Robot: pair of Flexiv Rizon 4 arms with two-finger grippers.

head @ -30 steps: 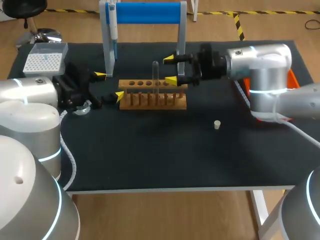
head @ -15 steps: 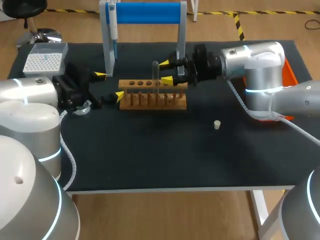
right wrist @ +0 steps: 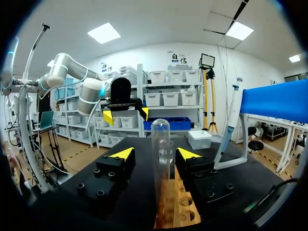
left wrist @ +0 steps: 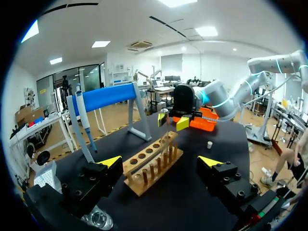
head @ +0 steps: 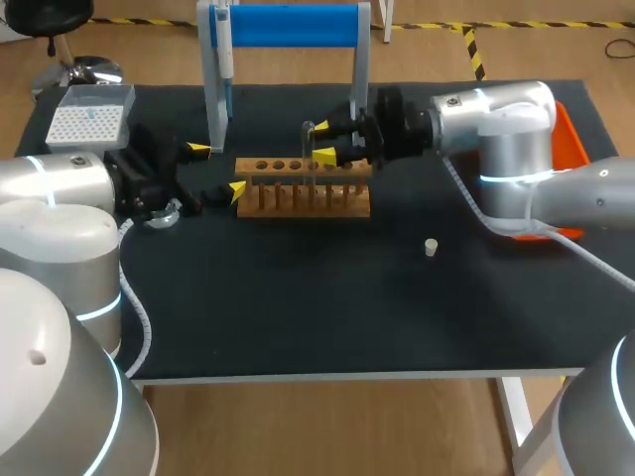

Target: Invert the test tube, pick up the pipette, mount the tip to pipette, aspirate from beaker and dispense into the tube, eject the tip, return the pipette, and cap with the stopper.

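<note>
The tube [right wrist: 160, 163] stands upright in the rack [right wrist: 175, 214], right between the right fingers [right wrist: 120, 156] — they are about half open and touch nothing. Opposite, the left fingers [left wrist: 109, 161] gape, the rack's end ahead of and between them, a beaker [left wrist: 98, 220] just under one. The pipette [head: 224, 50] hangs on its stand [head: 288, 25] beyond the rack; the stopper [head: 431, 247] lies on the worktop [head: 327, 307], well apart from both pairs.

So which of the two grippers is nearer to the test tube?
The right gripper: the test tube stands just ahead of the gap between its open fingers. The left gripper is farther off, at the end of the wooden rack.
</note>
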